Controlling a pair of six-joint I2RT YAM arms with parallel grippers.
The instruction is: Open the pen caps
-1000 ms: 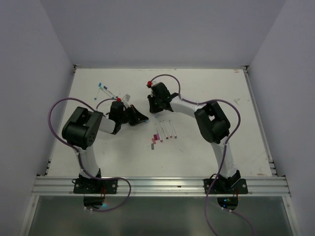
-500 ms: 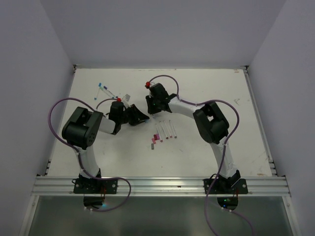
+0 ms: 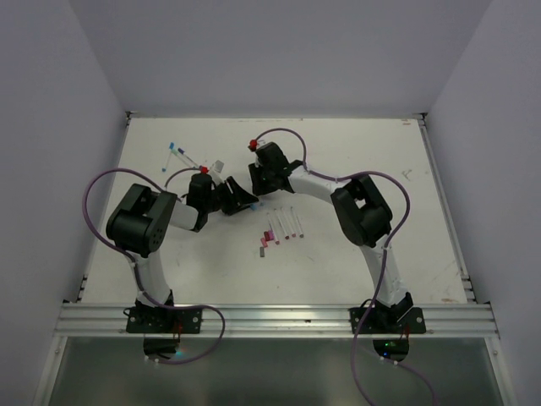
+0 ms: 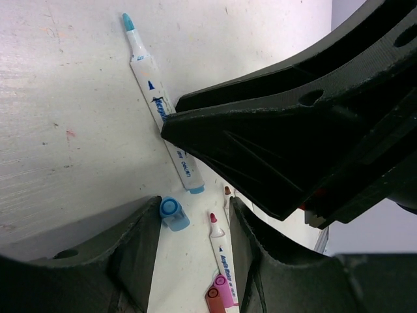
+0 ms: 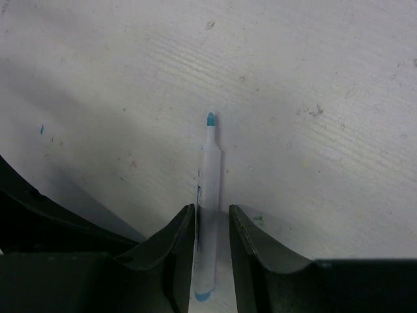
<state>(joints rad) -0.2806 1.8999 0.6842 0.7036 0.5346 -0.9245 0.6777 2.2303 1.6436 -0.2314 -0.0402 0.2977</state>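
Since the blue cap (image 4: pixel 172 212) lies loose on the bench (image 4: pixel 65 130) just past the blue pen (image 4: pixel 159 104)'s butt end, that pen looks done. The left hand (image 4: pixel 192 218) stands spread around the cap, and the right hand (image 5: pixel 212 212) sits slack either side of the pen. Next, I'd say, both must lift clear. Only the left wrist view shows the cap clearly.

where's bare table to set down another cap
Bare: the table right of the right arm to the side rail, and the near strip between the arm bases. Crowded: mid-table, where the left arm meets it over the blue pen, with the pink pens just in front.
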